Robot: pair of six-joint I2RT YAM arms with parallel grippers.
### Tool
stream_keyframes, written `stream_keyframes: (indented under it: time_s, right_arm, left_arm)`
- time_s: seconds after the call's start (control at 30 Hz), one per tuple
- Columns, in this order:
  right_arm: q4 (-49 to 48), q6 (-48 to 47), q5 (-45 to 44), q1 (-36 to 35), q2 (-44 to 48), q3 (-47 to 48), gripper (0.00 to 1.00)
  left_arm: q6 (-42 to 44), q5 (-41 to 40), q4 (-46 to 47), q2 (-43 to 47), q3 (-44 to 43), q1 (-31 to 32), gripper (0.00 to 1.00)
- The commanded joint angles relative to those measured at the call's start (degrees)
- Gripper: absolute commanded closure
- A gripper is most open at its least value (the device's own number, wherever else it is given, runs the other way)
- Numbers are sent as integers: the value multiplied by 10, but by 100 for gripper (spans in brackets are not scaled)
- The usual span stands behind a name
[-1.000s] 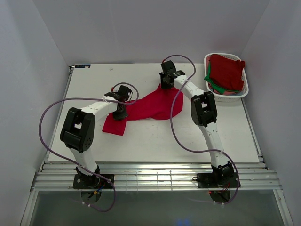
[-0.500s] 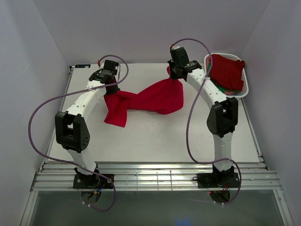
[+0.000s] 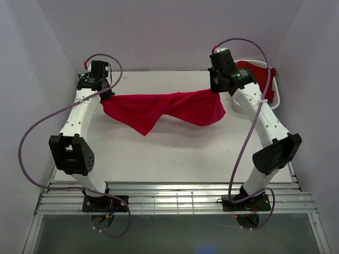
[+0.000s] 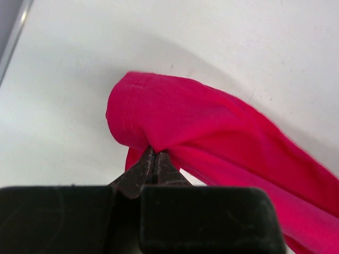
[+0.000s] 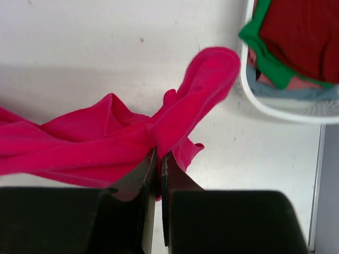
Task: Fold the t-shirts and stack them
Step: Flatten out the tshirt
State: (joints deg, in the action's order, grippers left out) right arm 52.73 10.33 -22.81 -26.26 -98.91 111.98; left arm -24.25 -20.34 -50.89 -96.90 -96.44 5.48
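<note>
1. The crimson t-shirt (image 3: 159, 108) is held strung between the two arms over the far half of the table (image 3: 175, 153). Its long axis runs left to right across the top view.
2. Its left end is gathered at the left jaws near the far left corner. Its right end is gathered at the right jaws, just beside the white basket (image 5: 286, 114). Each arm holds one end, so neither is the nearer.
3. The middle of the cloth sags, and a loose corner hangs left of centre. Whether that corner touches the table cannot be told.
4. In the left wrist view, the left jaws are seen pressed together on a bunched fold close to a stitched hem.
5. In the right wrist view, the right jaws are seen pinched on a gathered fold. A loose lobe of cloth reaches past them toward the basket rim.
6. A dark red t-shirt (image 5: 302, 32) and a green t-shirt (image 5: 265, 58) are seen lying in the basket.
7. The cloth is judged twisted rather than flat. An even lay-down is likely to depend on both ends being lowered level.
</note>
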Motion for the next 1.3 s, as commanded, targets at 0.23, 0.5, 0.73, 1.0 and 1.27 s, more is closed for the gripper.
stream_keyframes:
  time_s: [0.23,0.5,0.73,1.0,1.27]
  right_arm:
    - [223,115,18,-4,98,-160,83]
    - [208,144,53,-34,161,-194,46]
    - [50,109,70,-34,130,-265,49]
    - [-16,103,115,-34,89,-287,54]
    - [-23,102,127,-33,104,-281,54]
  left_arm:
    - [-3,71,-10,74,141,2,74]
    - [-11,79,-10,124,180,2,21]
    - [-45,131,20,136,218,78,46]
    - [-105,126,-4,108,317,198,41]
    - [-130,112,-15,98,347,201,39]
